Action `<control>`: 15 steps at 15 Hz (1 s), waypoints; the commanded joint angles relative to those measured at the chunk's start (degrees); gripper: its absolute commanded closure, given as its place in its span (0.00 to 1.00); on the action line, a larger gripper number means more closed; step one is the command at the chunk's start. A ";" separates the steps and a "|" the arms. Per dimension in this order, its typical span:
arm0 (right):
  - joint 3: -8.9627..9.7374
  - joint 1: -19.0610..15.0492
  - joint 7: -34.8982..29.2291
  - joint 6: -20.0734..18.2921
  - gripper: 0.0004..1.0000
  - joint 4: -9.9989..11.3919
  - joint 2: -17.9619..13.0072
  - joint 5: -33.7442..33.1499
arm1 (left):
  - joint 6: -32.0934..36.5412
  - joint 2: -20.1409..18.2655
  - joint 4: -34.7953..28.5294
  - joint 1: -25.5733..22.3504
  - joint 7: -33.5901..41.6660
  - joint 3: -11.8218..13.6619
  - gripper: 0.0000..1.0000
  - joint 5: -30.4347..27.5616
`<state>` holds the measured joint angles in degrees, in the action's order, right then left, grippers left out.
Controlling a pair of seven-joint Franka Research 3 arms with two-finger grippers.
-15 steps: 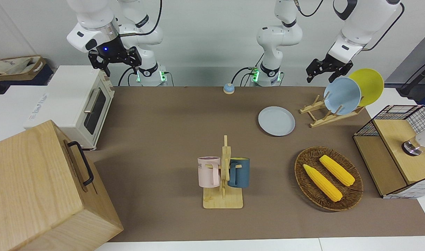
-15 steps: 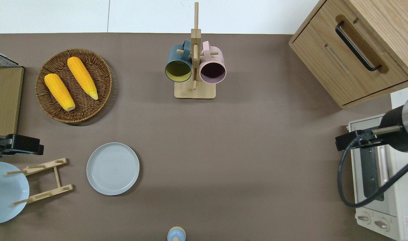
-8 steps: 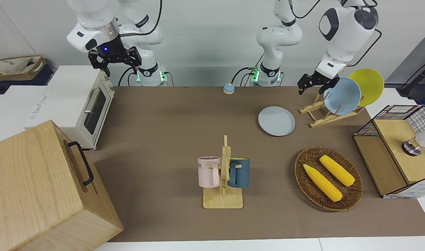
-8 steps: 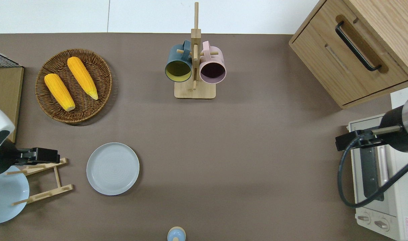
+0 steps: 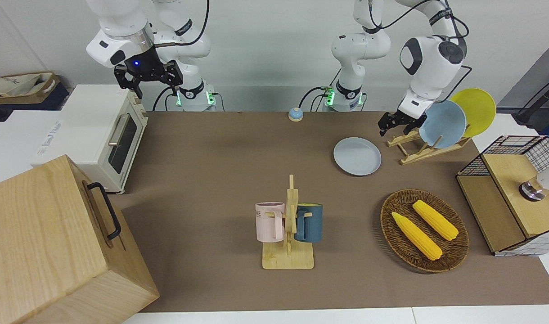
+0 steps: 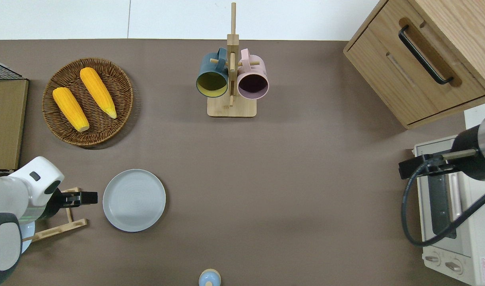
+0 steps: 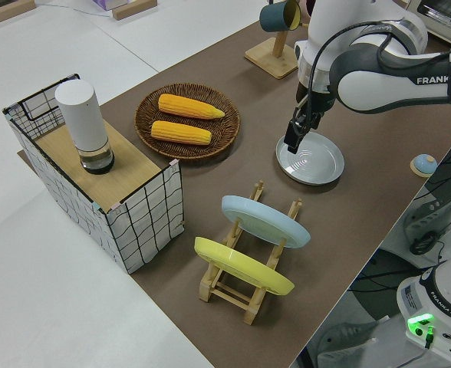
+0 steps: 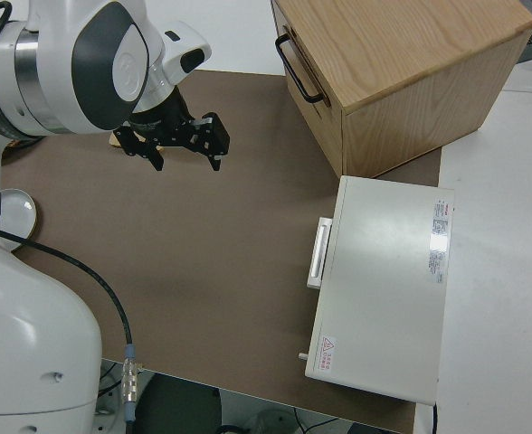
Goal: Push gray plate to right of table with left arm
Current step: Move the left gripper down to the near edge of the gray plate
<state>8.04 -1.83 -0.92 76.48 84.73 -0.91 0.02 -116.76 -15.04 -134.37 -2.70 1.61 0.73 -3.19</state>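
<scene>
Overhead view first: we see the table (image 6: pixel 290 190) as a long matte brown top with a broad bare stretch running from the gray plate (image 6: pixel 134 200) toward the right arm's end, where a wooden cabinet (image 6: pixel 421 59) and a white toaster oven (image 6: pixel 449 214) stand at the edge. Farther from the robots than the plate, a wooden mug rack (image 6: pixel 231 79) carries a teal and a pink mug, and a round woven basket (image 6: pixel 125 85) holds two yellow corn cobs. Toward the left arm's end, just beside the plate, a slatted wooden plate rack (image 5: pixel 418 150) props a sky-blue and a yellow plate on edge. The gray plate lies flat on the table, round, shallow and smooth with a low raised rim. Our left arm (image 5: pixel 429 58) has its left gripper (image 6: pixel 83 198) low over the gap between the rack and the plate's rim, near it and holding nothing; it does not touch the plate, and its fingers are parted wide. Our right gripper (image 8: pixel 183 140) is parked, its fingers spread wide.
</scene>
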 commanded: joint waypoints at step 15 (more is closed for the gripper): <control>0.92 -1.07 -0.75 -0.89 0.02 -0.53 -0.14 0.25 | -22.98 5.11 -14.25 -2.66 5.42 -0.03 0.01 -0.76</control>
<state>8.04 -1.83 -0.92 76.48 84.73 -0.91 0.02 -136.19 -10.17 -146.73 -5.66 6.12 0.76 -3.19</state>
